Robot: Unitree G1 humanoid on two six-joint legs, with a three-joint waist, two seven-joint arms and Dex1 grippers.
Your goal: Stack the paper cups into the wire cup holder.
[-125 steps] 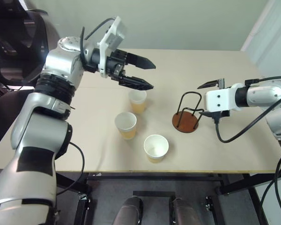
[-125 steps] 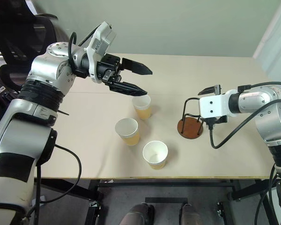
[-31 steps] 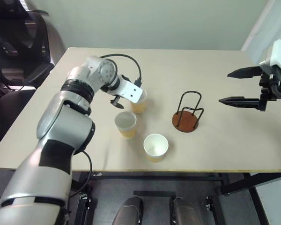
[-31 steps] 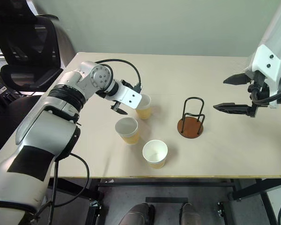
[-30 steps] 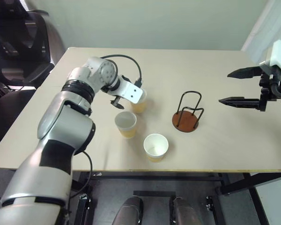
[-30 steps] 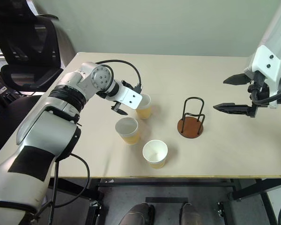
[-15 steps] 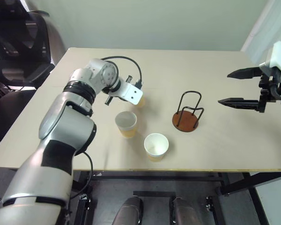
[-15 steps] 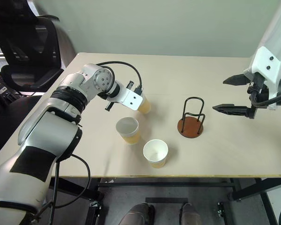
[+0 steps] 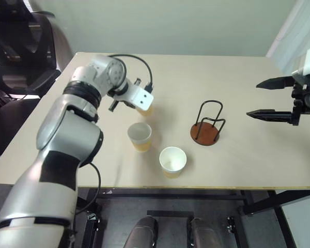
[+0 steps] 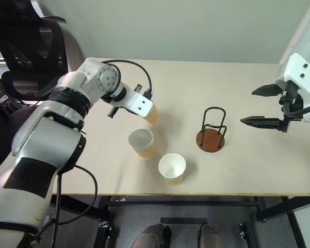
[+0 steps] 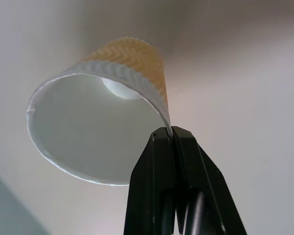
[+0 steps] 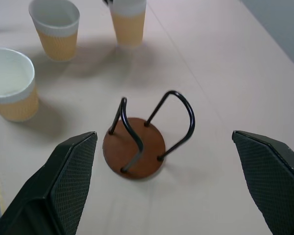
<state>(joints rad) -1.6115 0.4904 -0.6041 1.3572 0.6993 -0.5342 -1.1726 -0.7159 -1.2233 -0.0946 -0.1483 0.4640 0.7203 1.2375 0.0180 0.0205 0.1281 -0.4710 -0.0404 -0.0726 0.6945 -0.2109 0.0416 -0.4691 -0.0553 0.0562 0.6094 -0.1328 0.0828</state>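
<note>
My left gripper (image 11: 171, 133) is shut on the rim of one paper cup (image 11: 108, 98), pinching its wall. That cup (image 9: 145, 109) hangs tilted just above the table, behind the other two. Those two paper cups (image 9: 139, 136) (image 9: 172, 160) stand upright, mouths up, near the table's front. To their right stands the wire cup holder (image 9: 205, 132), black loops on a reddish-brown disc with nothing in it. My right gripper (image 9: 253, 99) is open in the air to the right of the holder, aimed at it.
The pale table (image 9: 248, 155) has free room around the holder and along its far side. A black office chair (image 9: 20, 46) stands off the table's back left corner.
My left gripper has shut on the far cup's rim and lifted it off the table, tilting it. My right arm has moved up and away to the right of the holder.
</note>
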